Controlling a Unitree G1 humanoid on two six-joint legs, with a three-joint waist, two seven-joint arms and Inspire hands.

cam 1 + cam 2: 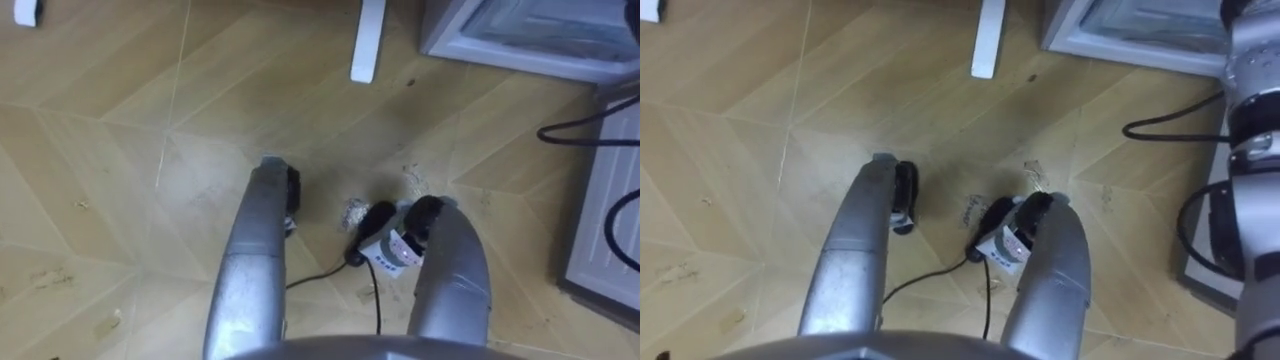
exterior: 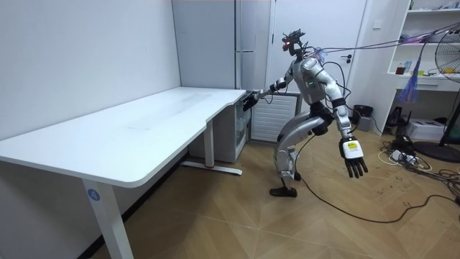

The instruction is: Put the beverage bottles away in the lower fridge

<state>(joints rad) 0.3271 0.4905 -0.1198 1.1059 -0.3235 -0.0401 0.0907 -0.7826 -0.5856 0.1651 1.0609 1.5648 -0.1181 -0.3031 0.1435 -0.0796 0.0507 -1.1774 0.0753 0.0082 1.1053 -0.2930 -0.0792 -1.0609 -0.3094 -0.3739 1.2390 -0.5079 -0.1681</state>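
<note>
Robot leaning near the desk (image 2: 144,129) and the tall fridge (image 2: 244,43), arms apart.
The left robot hand (image 2: 353,160) hangs low behind it, spread wide, touching nothing. The right robot hand (image 2: 251,98) reaches to the desk's far corner; its grip is open; where the drinks are cannot be told.

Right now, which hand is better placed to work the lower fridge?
Probably right: the right hand is stretched out to the low fridge beside the desk; the left hand hangs open on the other side, away from it.
</note>
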